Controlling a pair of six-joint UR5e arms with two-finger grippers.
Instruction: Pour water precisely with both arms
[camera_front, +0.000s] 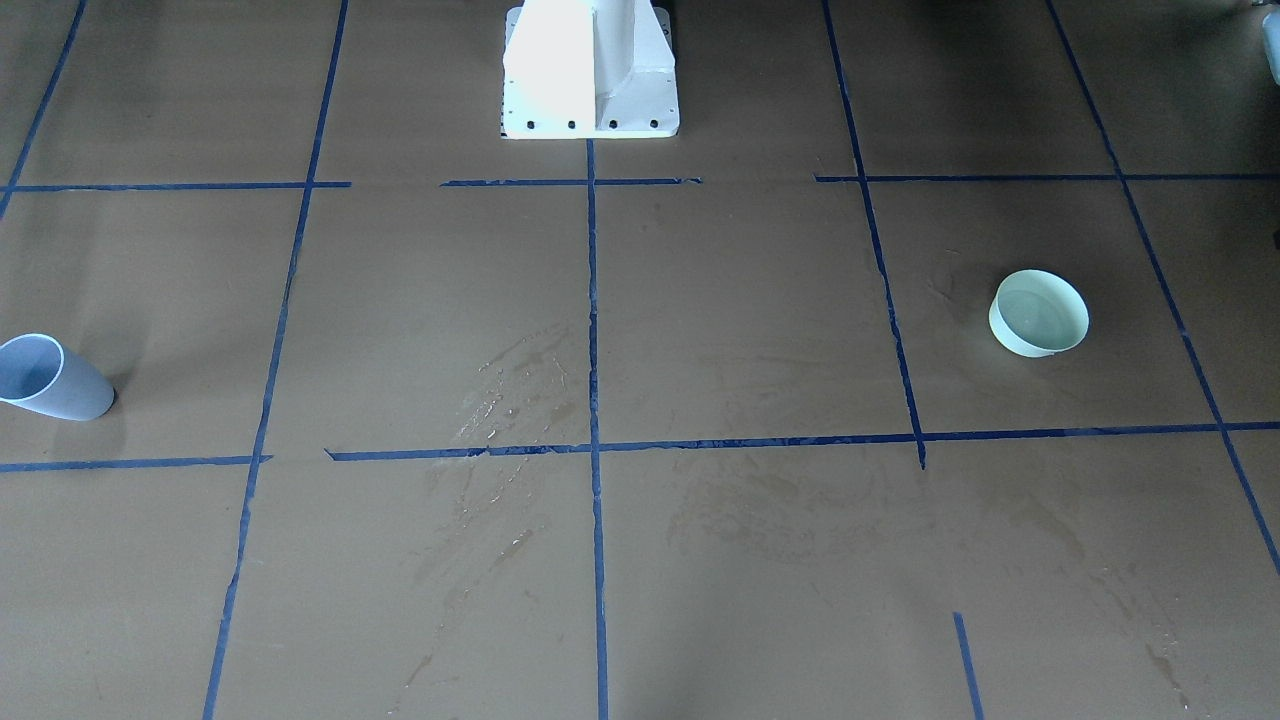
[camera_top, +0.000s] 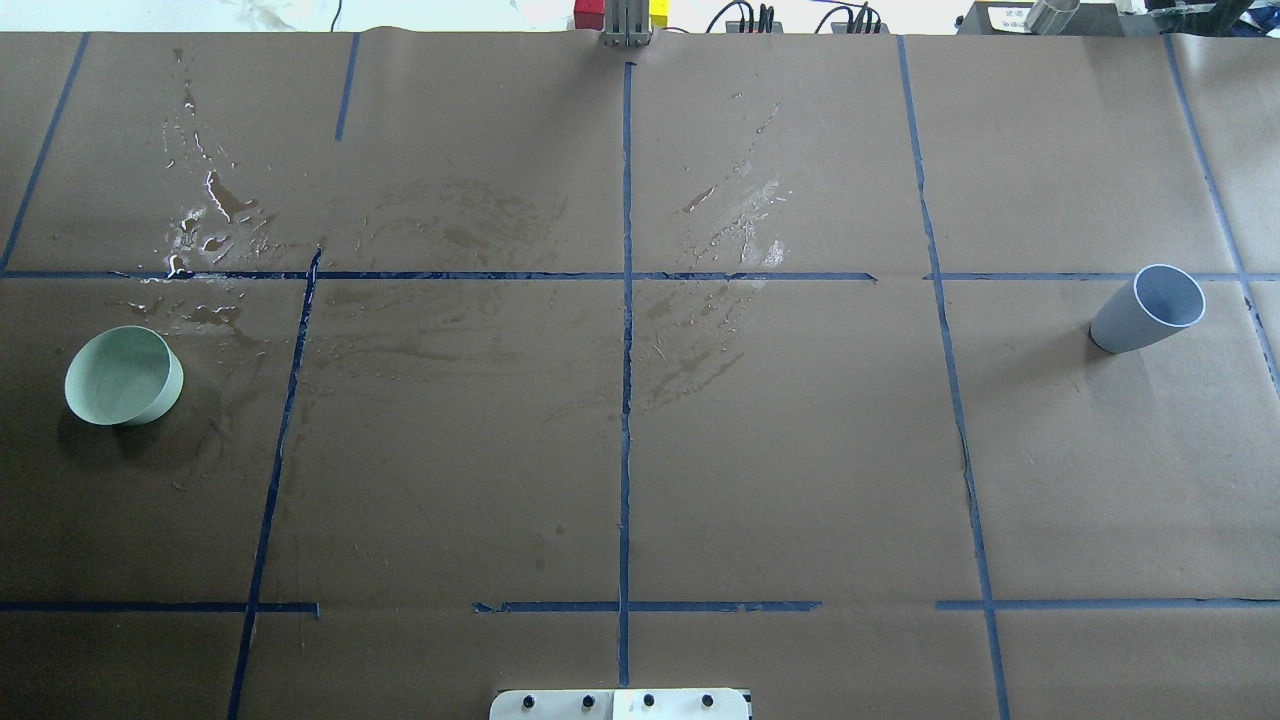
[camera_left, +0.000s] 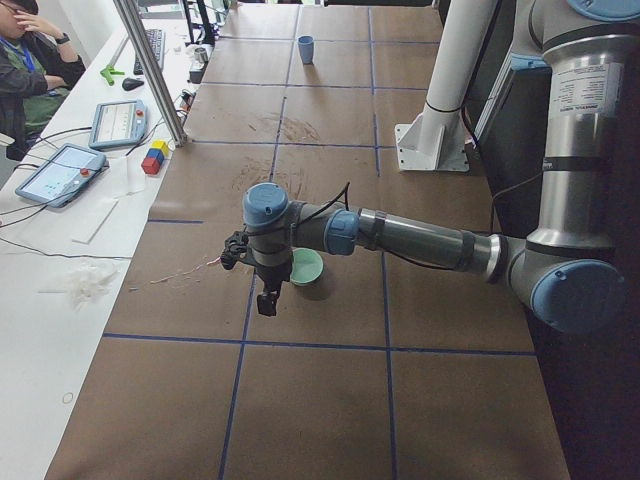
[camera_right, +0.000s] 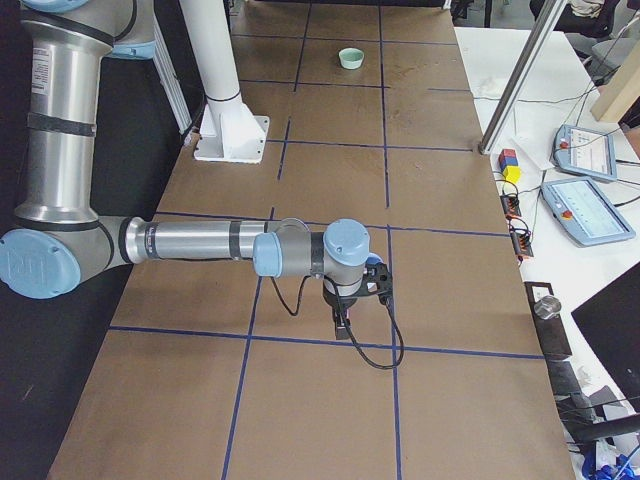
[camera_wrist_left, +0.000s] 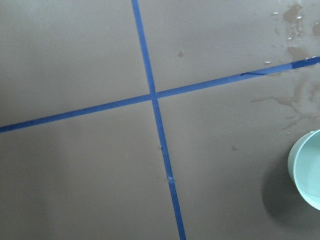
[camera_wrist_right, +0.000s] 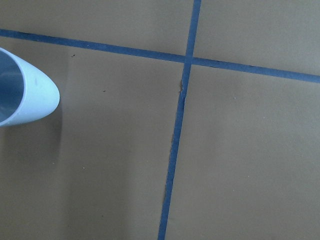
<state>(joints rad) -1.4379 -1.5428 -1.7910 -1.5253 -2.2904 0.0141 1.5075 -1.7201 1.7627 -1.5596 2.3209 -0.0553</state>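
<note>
Two arms, side views only: left arm, right arm, both stretched low over tabletop. Left gripper, right gripper: opening cannot tell. One green bowl partly behind left wrist; one grey cup upright, opposite end. Water: spilled streaks near bowl, more mid-tabletop. Person at desk.

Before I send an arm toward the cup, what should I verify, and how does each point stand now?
1. Cup standing upright on the robot's right: ok.
2. Bowl upright on the robot's left: ok.
3. Water in the cup: cannot tell.
4. Table paper dry: not ok, wet patches beyond the bowl and near the centre line.
5. Left gripper open: cannot tell, side view only.
6. Right gripper open: cannot tell, side view only.
</note>
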